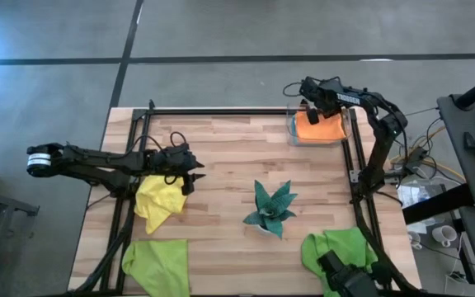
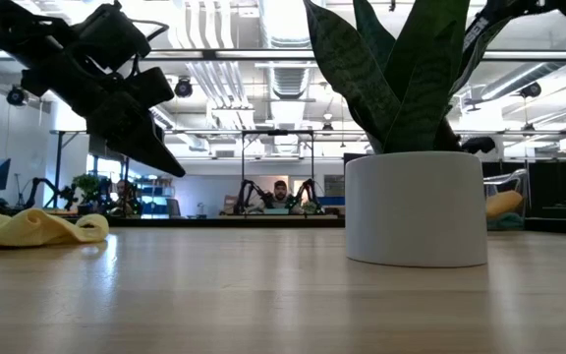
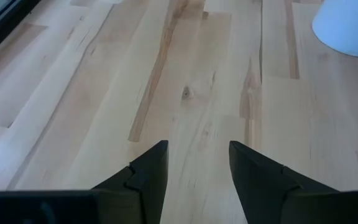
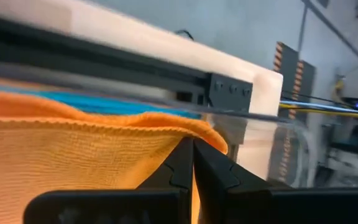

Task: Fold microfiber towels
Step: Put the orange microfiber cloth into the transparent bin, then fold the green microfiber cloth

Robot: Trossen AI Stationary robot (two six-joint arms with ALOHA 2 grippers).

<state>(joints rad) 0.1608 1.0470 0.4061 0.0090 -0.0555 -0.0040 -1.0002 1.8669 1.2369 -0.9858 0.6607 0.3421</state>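
My left gripper (image 1: 195, 175) is open and empty, well above bare table beside the yellow towel (image 1: 158, 203), which lies crumpled at the left; it also shows in the low view (image 2: 165, 162) with the towel (image 2: 28, 228). My right gripper (image 1: 310, 115) is at the far right corner, shut on the orange towel (image 1: 320, 129). That towel lies in a clear bin (image 1: 346, 124) on top of the light blue towel (image 4: 104, 104). One lime green towel (image 1: 157, 264) lies at the near left and another (image 1: 338, 249) at the near right. My right gripper pinches the orange towel between its two shut fingers at the hemmed edge (image 4: 211, 138), near a corner. A sliver of orange shows between the fingers. The edge rises a little at the fingertips, and the rest of the towel lies in the bin.
A dark teal spiky plant (image 1: 270, 208) in a white pot (image 2: 416, 208) stands at mid-table; the pot also shows in the left wrist view (image 3: 350, 25). A black frame (image 1: 221, 113) runs along the table's edges. Bare wood lies between the yellow towel and the plant.
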